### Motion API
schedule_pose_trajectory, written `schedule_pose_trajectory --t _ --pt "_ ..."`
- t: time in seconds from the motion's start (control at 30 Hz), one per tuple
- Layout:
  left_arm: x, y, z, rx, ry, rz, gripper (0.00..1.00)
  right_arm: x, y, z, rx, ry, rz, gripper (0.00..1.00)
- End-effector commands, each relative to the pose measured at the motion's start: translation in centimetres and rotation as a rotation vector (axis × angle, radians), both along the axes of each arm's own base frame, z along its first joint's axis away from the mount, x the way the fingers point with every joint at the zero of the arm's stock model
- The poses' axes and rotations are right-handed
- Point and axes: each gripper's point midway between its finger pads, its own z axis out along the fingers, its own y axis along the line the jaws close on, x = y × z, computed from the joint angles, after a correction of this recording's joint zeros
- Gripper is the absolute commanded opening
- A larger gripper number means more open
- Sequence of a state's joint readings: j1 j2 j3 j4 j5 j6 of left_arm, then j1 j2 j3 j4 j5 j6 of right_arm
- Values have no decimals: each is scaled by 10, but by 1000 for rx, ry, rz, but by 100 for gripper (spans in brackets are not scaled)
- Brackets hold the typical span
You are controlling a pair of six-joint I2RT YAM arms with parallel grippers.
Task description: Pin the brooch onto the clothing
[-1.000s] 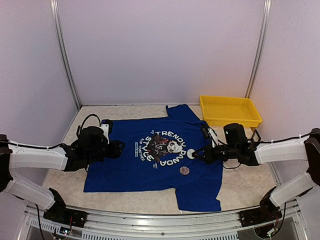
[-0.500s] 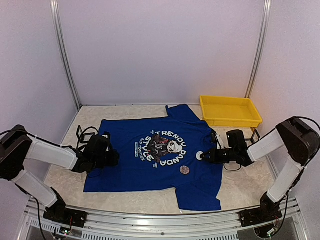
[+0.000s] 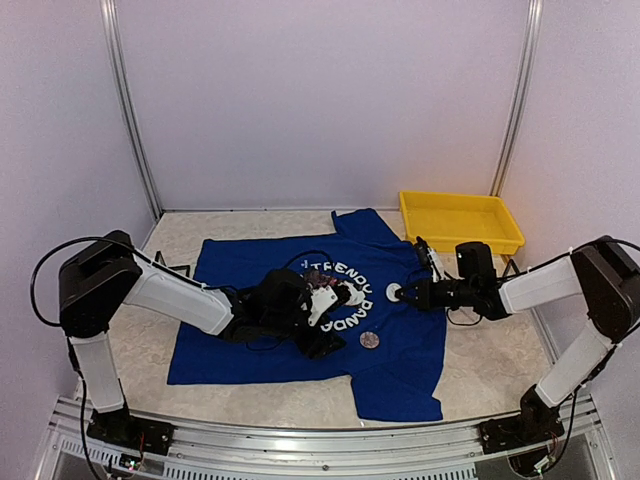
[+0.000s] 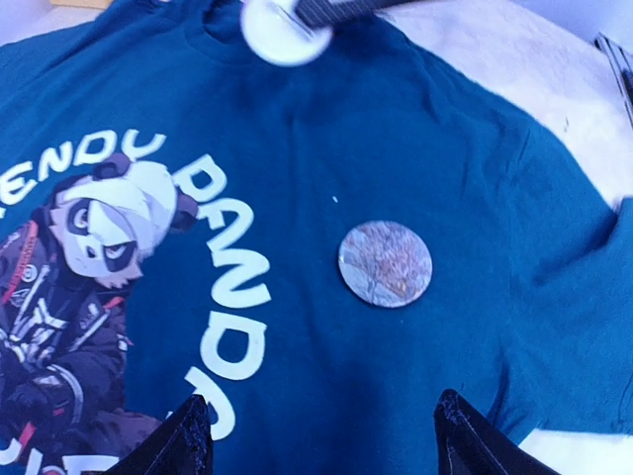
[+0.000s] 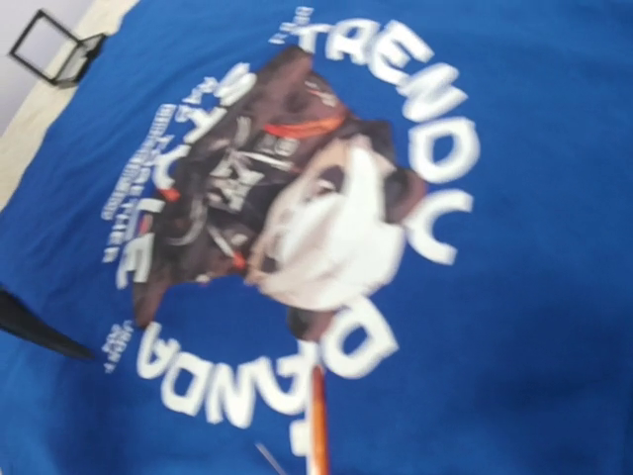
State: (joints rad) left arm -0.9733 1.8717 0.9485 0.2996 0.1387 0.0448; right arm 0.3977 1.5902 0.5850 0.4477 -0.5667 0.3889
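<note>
The royal-blue T-shirt lies flat on the table, with its panda print in the middle. A round marbled brooch lies face up on the shirt below the print, and also shows in the left wrist view. My left gripper is open and empty over the print, with its tips just short of the brooch. My right gripper is shut on a white round disc and holds it over the shirt's right chest. The disc shows edge-on as an orange line in the right wrist view.
A yellow tray stands at the back right, beyond the shirt's sleeve. A small black wire frame sits off the shirt's hem, and also shows in the right wrist view. Metal posts and walls close in the sides.
My left arm has swung from the shirt's hem to the middle, over the print and near the brooch. My right gripper has moved the white disc slightly farther back.
</note>
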Motion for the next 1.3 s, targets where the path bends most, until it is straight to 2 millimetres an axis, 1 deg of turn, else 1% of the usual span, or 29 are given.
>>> schedule_pose_trajectory --t 0.0,0.1,0.17,0.27,0.33,0.4,0.43,0.57,0.67,0.73,0.77,0.83,0.93,1.0,1.07,1.13,1.27 --pt "-20 -5 -23 86 -7 -192 73 -6 22 16 4 -60 108 0" --pt "-14 2 -33 131 -28 -163 73 -13 36 22 -10 -108 166 0" --pt "-12 4 -40 145 -18 -154 72 -18 44 24 -24 -144 207 0" --pt "-14 4 -45 150 -15 -149 70 -19 49 22 -48 -178 220 0" --pt "-13 5 -45 153 -28 -126 67 -20 50 23 -35 -189 229 0" --pt "-12 6 -48 172 -29 -113 62 -24 55 24 -9 -193 261 0" --pt "-12 7 -49 182 -34 -103 58 -27 58 22 -3 -187 280 0" --pt "-11 12 -53 192 -42 -87 32 -34 63 8 -19 -170 324 0" --pt "-20 7 -47 144 -31 -131 17 -37 66 5 -10 -193 352 0" --pt "-26 1 -41 102 -14 -158 4 -40 70 5 3 -216 378 0" --pt "-30 -2 -38 78 2 -176 0 -43 74 5 12 -231 400 0" --pt "-35 -6 -34 44 19 -192 0 -49 80 3 10 -284 437 0" --pt "-39 -8 -22 -22 31 -213 0 -50 85 -2 -15 -394 448 0" --pt "-39 -9 -13 -63 33 -219 0 -51 87 -4 -8 -434 457 0" --pt "-37 -9 -13 -65 41 -215 0 -53 90 -5 -17 -506 478 0" --pt "-39 -9 -11 -73 45 -227 0 -54 94 -4 -40 -591 488 0" --pt "-44 -11 -6 -111 54 -255 0 -69 101 -9 -103 -823 534 0"
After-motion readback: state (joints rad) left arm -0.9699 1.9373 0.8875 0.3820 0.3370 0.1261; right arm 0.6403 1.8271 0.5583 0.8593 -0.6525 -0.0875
